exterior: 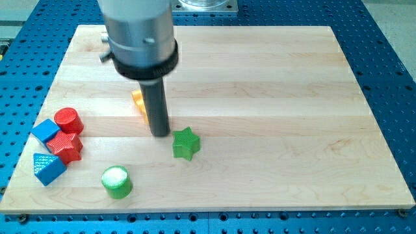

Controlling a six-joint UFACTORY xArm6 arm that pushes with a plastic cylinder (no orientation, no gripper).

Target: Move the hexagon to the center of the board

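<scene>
So, no jaws on this rig to be released or clenched, I've just got a straight rod, and my tip (160,134) rests on the bench (273,97) a bit left of the board's middle. The hexagon must be the orange block (138,102) tucked right behind my rod on the view's left and slightly up from the tip; most of it is hidden, so I can't fully confirm the shape or whether I'm touching it. The green star (186,143) sits just beside my tip to the view's right and a touch lower.

Handling-wise, it looks like a small, light, rigid plastic piece on smooth wood, so I'd guess it slides easily and spins if nudged off-centre. No grabbing here; I'd press on a flat face on its far left side and push squarely rightward, steering clear of the star.
</scene>
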